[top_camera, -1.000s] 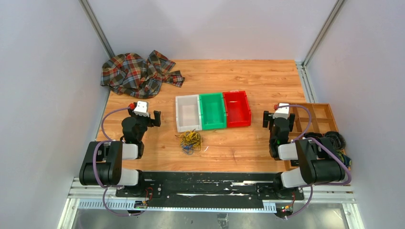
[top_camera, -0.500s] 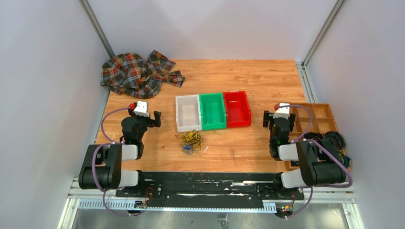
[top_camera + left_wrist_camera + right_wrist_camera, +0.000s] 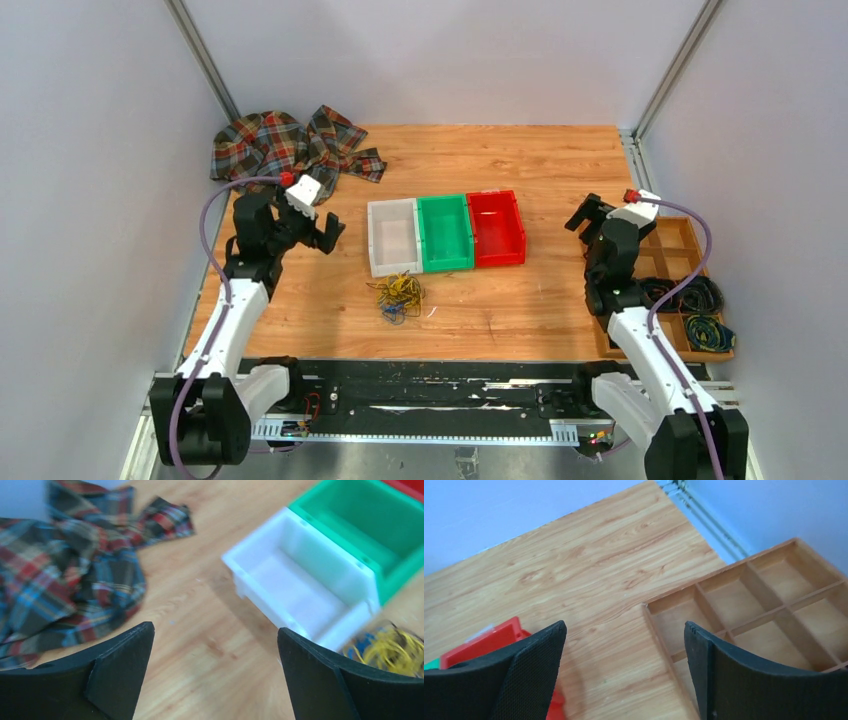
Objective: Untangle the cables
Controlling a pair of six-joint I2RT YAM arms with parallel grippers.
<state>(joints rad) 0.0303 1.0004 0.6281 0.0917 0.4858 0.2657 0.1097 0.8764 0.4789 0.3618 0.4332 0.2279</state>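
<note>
The cables (image 3: 398, 295) lie as a small tangle of thin yellow, black and blue wires on the wooden table, just in front of the white bin (image 3: 393, 236). The left wrist view catches their yellow loops (image 3: 392, 647) at the right edge. My left gripper (image 3: 330, 234) hangs open above the table, left of the white bin and up-left of the tangle. My right gripper (image 3: 589, 213) is open too, raised to the right of the red bin (image 3: 496, 227). Bare wood shows between the jaws of my left gripper (image 3: 215, 630) and my right gripper (image 3: 624, 627).
A green bin (image 3: 445, 231) sits between the white and red ones. A crumpled plaid cloth (image 3: 285, 150) lies at the back left. A wooden divided tray (image 3: 675, 245) at the right edge holds coiled wires (image 3: 692, 295) in its near compartments.
Both arms have unfolded from their tucked pose and risen. The left gripper moved up and slightly right; the right gripper moved almost straight up. The tangle has not moved.
</note>
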